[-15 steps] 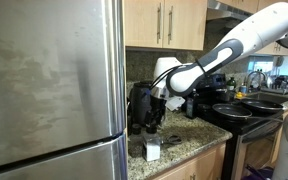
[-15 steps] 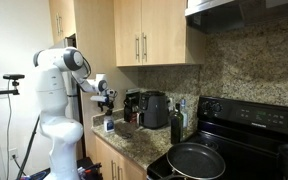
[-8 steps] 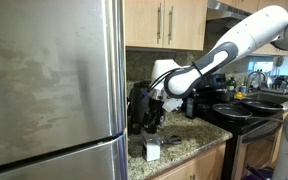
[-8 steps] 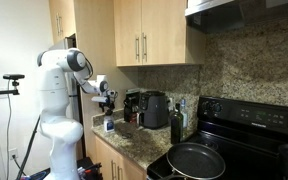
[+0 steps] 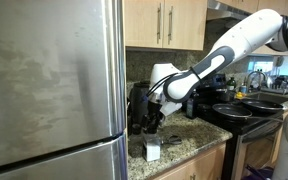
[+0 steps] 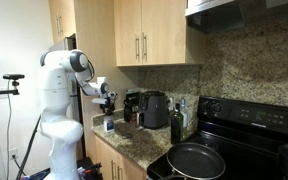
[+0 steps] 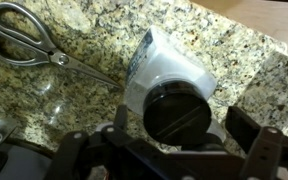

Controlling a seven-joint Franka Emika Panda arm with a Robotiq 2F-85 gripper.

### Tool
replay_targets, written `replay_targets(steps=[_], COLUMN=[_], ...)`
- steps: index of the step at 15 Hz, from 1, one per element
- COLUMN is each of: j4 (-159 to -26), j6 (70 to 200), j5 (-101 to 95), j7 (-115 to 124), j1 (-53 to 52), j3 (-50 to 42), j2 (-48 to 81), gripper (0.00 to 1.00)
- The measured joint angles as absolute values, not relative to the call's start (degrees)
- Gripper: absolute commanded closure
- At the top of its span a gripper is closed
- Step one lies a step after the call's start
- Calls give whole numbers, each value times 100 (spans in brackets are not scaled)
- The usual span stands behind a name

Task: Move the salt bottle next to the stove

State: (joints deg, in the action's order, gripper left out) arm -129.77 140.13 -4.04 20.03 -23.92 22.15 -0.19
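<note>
We see the claw (image 5: pixel 154 119) hanging above the salt bottle (image 5: pixel 152 149), clear of it. In the wrist view the claw (image 7: pixel 160 132) is spread wide, one finger (image 7: pixel 72 152) at the left and the other at the right of the frame. It holds nothing.

The salt bottle (image 7: pixel 169 85) is small and white with a dark round top. It stands on the speckled granite surface (image 7: pixel 94 30) near the front edge. In an exterior view the bottle (image 6: pixel 109 125) is at the left end of the surface, just below the claw (image 6: pixel 106 103).

A pair of scissors (image 7: pixel 32 44) lies flat on the surface to the left of the bottle, one blade tip near the bottle's side. We cannot tell whether it touches.

The stove (image 6: pixel 246 140) is at the far right, well apart from the bottle, with a pan (image 6: pixel 196 160) on its cooktop. A boxy black appliance (image 6: pixel 156 110) sits between bottle and stove, against the back wall. In an exterior view a steel fridge (image 5: pixel 49 85) fills the left, and the stove (image 5: pixel 246 120) is at the right.
</note>
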Motion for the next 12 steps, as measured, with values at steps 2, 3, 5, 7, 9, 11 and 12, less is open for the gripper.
replay_targets(steps=[2,3,5,7,9,11,12], j4=[-12976,-12976,-12975,-12975,-12976,-12986,-12989], j6=[14013,14013,13960,13938,13977,14085,14168], j5=[-402,-402,-402,-402,-402,-403,-403], j7=[2010,2010,2010,2010,2010,2009,2007], j1=[-2392,-2393,-2393,-2393,-2393,-2393,-2394], j3=[2215,2215,2215,2214,2211,2211,2211], j2=[-9,-10,-9,30,88,132,155], gripper=[0,0,0,0,28,41,47])
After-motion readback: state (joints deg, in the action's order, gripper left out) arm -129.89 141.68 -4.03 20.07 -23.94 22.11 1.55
